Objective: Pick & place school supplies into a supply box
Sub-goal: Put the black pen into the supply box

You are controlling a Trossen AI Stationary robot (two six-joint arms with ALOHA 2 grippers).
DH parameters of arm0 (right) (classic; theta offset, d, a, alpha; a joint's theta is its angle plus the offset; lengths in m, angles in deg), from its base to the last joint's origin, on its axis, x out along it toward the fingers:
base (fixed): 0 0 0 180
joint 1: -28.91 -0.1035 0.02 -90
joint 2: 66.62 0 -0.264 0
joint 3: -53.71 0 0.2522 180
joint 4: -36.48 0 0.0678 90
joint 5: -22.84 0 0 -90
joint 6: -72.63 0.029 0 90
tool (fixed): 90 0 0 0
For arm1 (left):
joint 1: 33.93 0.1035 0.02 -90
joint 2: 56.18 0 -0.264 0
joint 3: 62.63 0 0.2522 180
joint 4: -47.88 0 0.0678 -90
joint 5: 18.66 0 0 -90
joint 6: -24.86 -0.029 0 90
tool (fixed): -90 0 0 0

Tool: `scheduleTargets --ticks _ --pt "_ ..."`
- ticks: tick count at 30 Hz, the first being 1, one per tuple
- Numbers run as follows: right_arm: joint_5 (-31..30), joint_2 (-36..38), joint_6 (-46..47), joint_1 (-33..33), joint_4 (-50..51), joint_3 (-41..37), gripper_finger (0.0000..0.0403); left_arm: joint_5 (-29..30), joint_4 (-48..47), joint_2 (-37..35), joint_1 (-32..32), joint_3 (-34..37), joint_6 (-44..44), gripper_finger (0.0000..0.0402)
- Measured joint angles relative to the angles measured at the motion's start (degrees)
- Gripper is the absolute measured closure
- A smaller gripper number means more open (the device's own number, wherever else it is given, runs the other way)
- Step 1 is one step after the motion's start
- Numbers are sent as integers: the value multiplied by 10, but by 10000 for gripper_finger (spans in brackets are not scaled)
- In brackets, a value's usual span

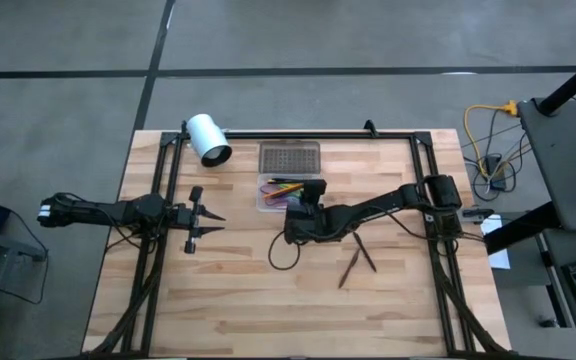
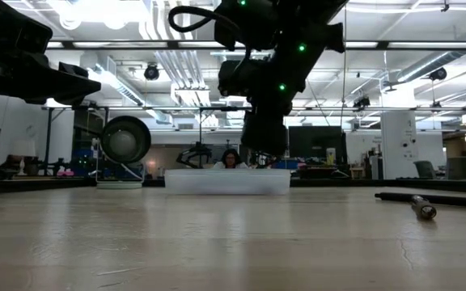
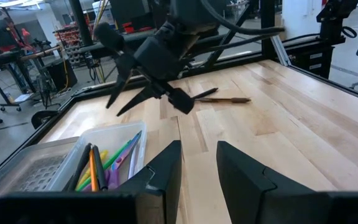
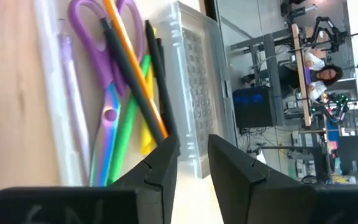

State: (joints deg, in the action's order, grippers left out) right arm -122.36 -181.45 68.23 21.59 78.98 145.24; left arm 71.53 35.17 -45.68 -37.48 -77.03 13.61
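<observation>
from above, i have the right gripper hanging over the near edge of the supply box, which sits toward the table's far edge, middle, its lid flat behind it. the left gripper waits left of centre, fingers parted, empty. two dark pens lie crossed on the bare wood right of centre; those i count as what's left.

at table height, the box shows as a low clear tray, the right arm above it; two pens lie off to the right.

from my left wrist, the box holds several colored pens, and the two stragglers lie beyond.

from my right wrist, fingers a little apart and holding nothing, i see purple scissors, one pair, plus about six pens: orange, green, yellow, lilac, two dark. i'd judge the job mostly done.
</observation>
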Motion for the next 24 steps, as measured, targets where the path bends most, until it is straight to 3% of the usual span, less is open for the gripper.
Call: scheduleTargets --ticks 11,17,24 --pt "0 1 104 -46 120 17 335 0 0 0 0 0 0 315" --pt "3 1 277 -74 251 37 327 0 0 0 0 0 0 315" --pt "114 1 410 -94 398 83 321 0 0 0 0 0 0 315"
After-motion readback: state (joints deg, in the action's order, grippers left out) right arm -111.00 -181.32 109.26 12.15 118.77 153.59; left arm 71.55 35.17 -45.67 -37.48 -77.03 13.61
